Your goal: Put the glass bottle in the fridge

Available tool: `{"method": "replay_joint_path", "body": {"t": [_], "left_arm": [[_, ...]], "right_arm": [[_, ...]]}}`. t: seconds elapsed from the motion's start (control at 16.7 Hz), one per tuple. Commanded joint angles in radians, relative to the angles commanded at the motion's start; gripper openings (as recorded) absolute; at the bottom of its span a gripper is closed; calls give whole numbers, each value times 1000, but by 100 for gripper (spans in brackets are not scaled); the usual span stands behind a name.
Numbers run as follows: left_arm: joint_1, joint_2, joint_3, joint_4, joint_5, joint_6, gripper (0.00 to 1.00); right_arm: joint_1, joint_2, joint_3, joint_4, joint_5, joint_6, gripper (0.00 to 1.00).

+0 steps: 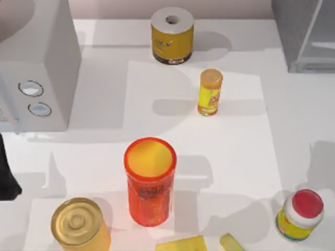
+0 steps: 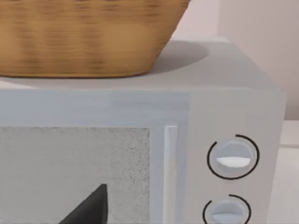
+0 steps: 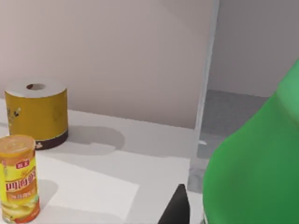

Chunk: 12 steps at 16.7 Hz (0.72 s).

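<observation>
White counter (image 1: 293, 120) carries a scatter of containers in the top view: the grey fridge (image 1: 306, 34) stands at 1 o'clock, its pale see-through door swung open, and a white box with two round dials (image 1: 36, 68) sits at 10 o'clock. A toilet roll in yellow wrap (image 1: 172, 35) stands at 12, a yellow cylinder with orange lid (image 1: 210, 92) just right of centre, a tall orange cup (image 1: 149, 180) at 6. In the right wrist view the glass bottle (image 3: 261, 172) looms close and green beside a dark finger (image 3: 176, 207) of the right tool, before the fridge's open interior; whether the tool grips it I cannot tell. Left arm (image 1: 6, 172) sits at 8 o'clock.
</observation>
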State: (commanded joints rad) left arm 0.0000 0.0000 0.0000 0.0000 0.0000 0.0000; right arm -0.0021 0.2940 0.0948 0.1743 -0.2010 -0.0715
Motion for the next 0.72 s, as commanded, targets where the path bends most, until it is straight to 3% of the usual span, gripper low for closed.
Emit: {"method": "replay_joint_path", "body": {"t": [0.36, 0.72], "left_arm": [[0, 0, 0, 0, 0, 0, 100], [0, 0, 0, 0, 0, 0, 100]], "right_arm": [[2, -282, -90, -166, 191, 68, 1], [2, -290, -93, -173, 199, 72, 1]]}}
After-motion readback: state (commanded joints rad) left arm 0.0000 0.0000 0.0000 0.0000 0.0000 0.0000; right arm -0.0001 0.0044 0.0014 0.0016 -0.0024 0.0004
